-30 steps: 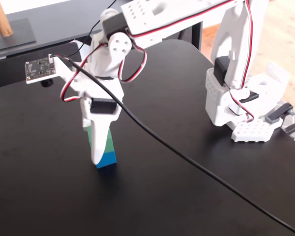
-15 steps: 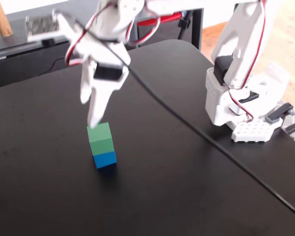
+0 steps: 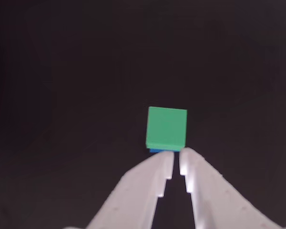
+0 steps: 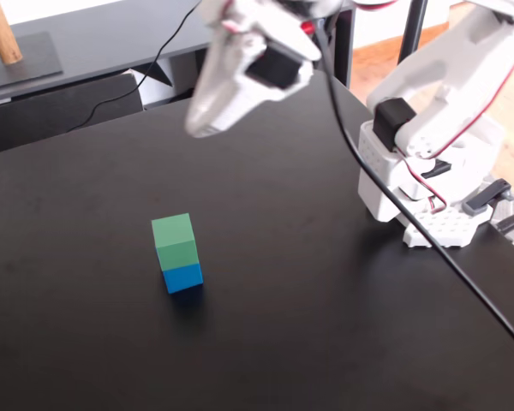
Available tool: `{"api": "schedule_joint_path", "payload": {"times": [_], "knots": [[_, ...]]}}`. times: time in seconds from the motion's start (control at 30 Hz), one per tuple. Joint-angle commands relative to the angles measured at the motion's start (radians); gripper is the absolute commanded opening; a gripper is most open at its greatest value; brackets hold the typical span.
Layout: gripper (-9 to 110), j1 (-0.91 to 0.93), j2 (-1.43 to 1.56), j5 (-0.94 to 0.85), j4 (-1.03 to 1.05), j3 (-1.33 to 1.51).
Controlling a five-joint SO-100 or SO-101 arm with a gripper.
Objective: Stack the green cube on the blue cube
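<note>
Your arm raised at upper centre of the fixed view, fingers (image 3: 176, 160) nearly together and empty, green cube (image 4: 174, 241) atop blue cube (image 4: 182, 277), black table (image 4: 325, 342).

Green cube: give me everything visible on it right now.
The green cube is a small matte mid-green block with plain faces, looking like painted wood or plastic. It sits upright on top of the blue cube, roughly aligned with it, on the black table. Only the blue cube touches it. In the wrist view a thin blue sliver shows under its lower edge. The pincer is raised clear, fingers nearly together.
</note>
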Motion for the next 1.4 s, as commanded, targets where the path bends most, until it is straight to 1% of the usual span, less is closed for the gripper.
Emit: {"api": "schedule_joint_path", "payload": {"times": [0.0, 0.17, 0.4, 0.73, 1.07, 1.3, 1.37], "knots": [[0, -0.043, 0.178, 0.037, 0.023, 0.063], [0, -0.094, 0.347, 0.084, 0.015, 0.195], [0, -0.120, 0.528, 0.109, 0.011, 0.408], [0, -0.152, 0.710, 0.123, -0.005, 0.758], [0, -0.143, 0.769, 0.060, -0.025, 0.983], [0, -0.109, 0.770, -0.029, -0.156, 1.155], [0, -0.106, 0.770, -0.040, -0.135, 1.155]]}}
